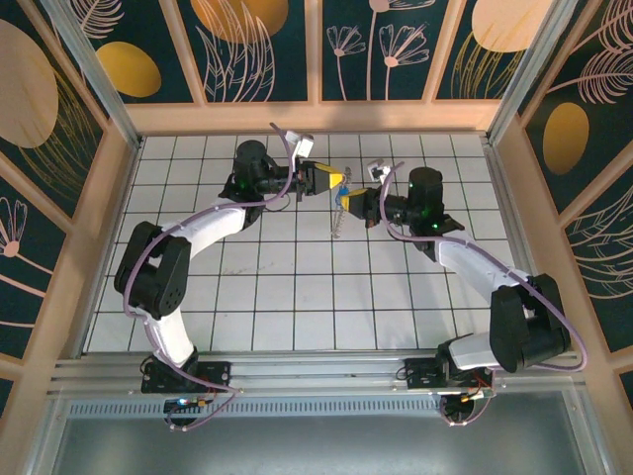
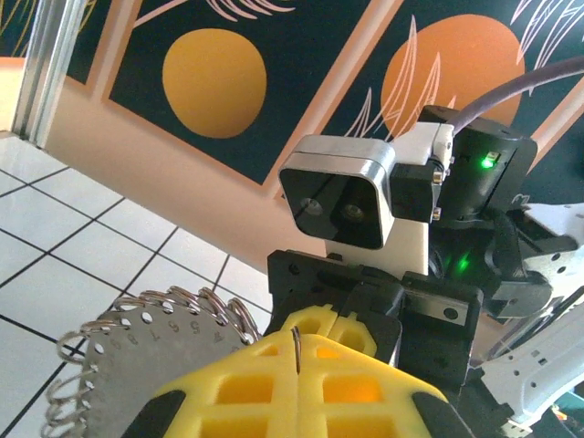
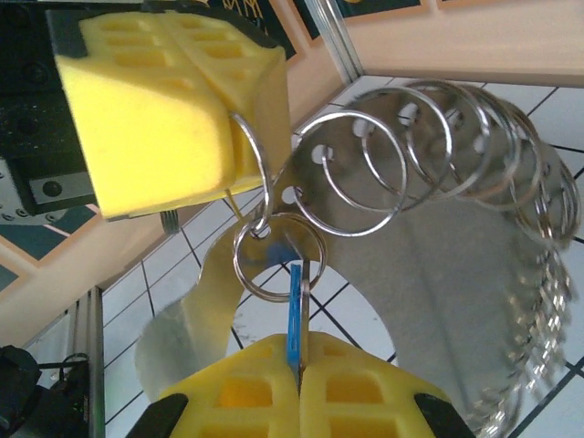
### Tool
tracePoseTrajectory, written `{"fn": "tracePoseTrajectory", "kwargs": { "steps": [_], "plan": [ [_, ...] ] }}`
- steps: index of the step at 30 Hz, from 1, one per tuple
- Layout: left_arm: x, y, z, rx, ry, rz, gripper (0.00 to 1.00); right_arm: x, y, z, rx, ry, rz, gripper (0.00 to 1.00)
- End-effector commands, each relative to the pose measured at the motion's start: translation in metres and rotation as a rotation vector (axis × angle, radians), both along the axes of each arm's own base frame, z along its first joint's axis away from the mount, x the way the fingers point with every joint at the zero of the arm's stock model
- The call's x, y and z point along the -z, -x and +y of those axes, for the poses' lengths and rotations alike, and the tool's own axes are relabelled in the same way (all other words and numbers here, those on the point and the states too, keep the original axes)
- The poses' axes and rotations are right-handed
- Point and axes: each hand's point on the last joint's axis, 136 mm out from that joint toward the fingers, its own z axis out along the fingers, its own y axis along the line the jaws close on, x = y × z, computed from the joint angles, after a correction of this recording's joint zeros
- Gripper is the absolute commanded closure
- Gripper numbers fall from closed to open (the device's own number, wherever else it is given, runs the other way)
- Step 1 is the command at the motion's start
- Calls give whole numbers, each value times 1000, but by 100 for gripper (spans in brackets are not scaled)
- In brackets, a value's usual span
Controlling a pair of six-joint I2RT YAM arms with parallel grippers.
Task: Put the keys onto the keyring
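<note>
The keyring (image 3: pixel 456 237) (image 1: pixel 337 220) is a flat silvery crescent plate strung with many wire rings, and it hangs in the air between both arms. My left gripper (image 2: pixel 298 339) is shut on one thin wire ring at the plate's end. Its yellow fingers (image 3: pixel 155 100) show at the upper left of the right wrist view. My right gripper (image 3: pixel 299 339) is shut on the blue-headed key (image 3: pixel 294 306), held edge-on. The key's top sits inside a small split ring (image 3: pixel 276 255) that hangs from the ring the left gripper holds. In the top view, the left gripper (image 1: pixel 334 179) and right gripper (image 1: pixel 348 205) almost touch.
The floor is white tile (image 1: pixel 297 287) with wooden walls and patterned panels around it. The right arm's camera housing (image 2: pixel 342 196) stands right in front of the left fingers. An aluminium rail (image 1: pixel 316 371) runs along the near edge by the arm bases.
</note>
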Motion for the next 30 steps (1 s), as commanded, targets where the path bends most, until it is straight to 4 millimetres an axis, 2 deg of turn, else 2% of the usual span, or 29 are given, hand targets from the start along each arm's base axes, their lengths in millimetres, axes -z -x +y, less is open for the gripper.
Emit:
{"fn": "tracePoseTrajectory", "kwargs": {
  "steps": [1,9,20,30],
  "plan": [
    [-29,7,2,-18,20,-120,100,-3,-5,-3,31,39,10,100],
    [-27,3,0,-46,1,-140,100,-8,-11,1,23,73,25,100],
    [-13,4,-9,-50,-59,-149,100,-15,-18,5,31,86,23,100],
    [1,2,-7,-80,-121,-164,100,-15,-31,-6,121,160,36,100]
  ]
}}
